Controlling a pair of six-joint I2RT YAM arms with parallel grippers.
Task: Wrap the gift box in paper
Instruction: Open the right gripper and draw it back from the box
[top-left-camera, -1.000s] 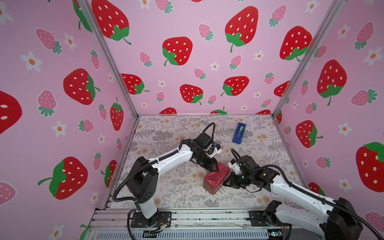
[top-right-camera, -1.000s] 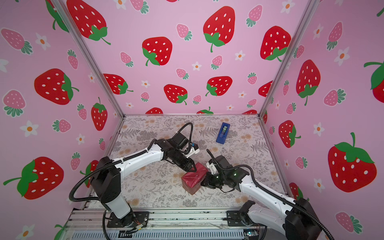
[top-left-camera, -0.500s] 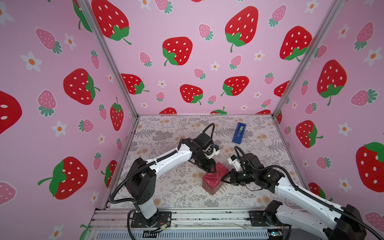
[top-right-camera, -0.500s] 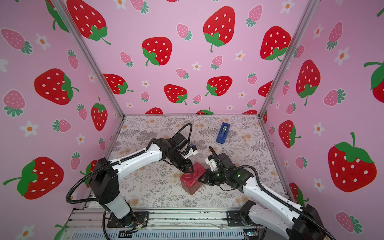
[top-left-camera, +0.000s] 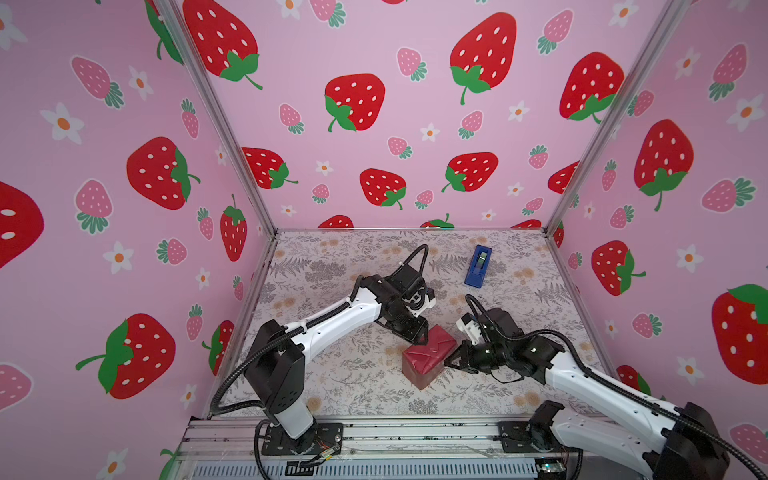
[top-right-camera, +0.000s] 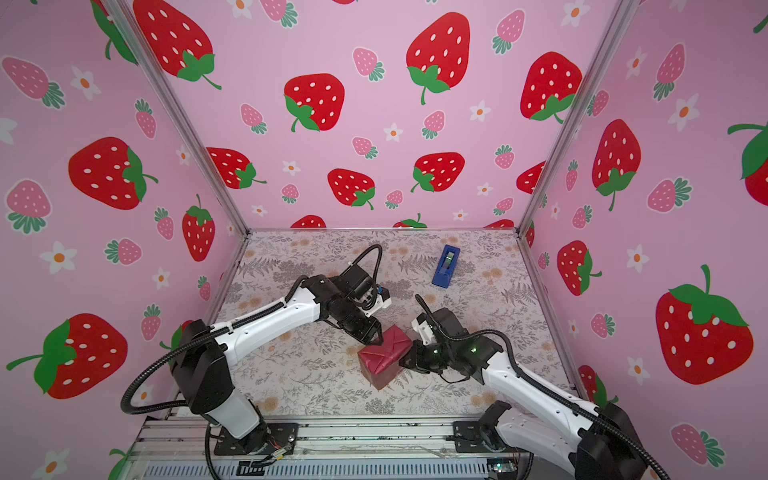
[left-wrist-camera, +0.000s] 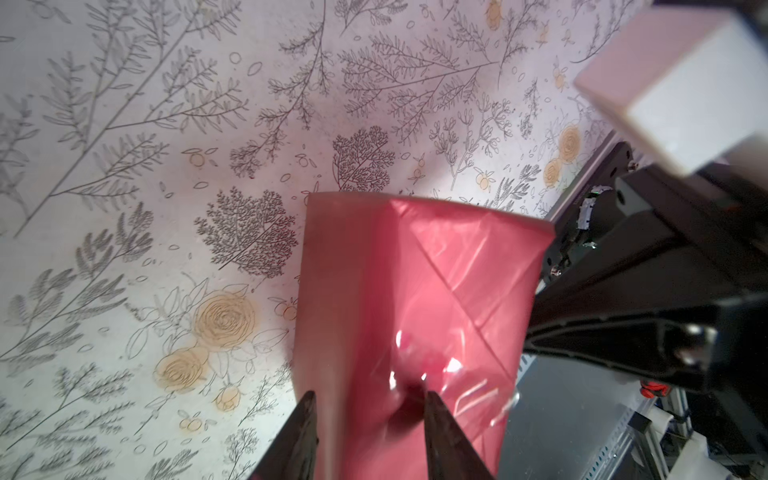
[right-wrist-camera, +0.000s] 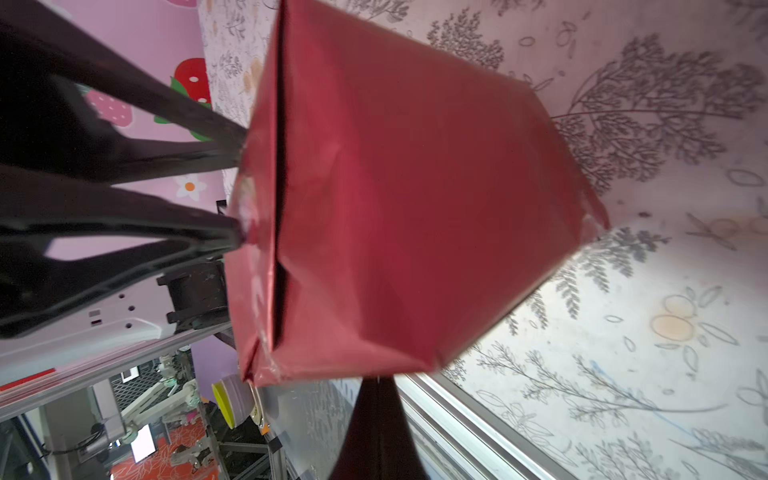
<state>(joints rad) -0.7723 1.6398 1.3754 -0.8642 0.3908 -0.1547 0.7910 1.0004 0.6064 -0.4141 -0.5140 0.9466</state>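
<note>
On the table (top-left-camera: 332, 374), in both top views, I see the paper (top-left-camera: 428, 357) folded fully round the gift box, mid-table, between both arms. Left wrist view: left gripper (left-wrist-camera: 368, 399) parted, tips touching the paper. Right wrist view: right gripper (right-wrist-camera: 376, 386) clenched, empty, its tip at the paper's side.

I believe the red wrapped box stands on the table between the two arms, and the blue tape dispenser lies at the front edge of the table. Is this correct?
Not fully. The red wrapped box is as you say, but the tape dispenser lies far back, near the rear wall, not at the front. Both top views show this.
</note>
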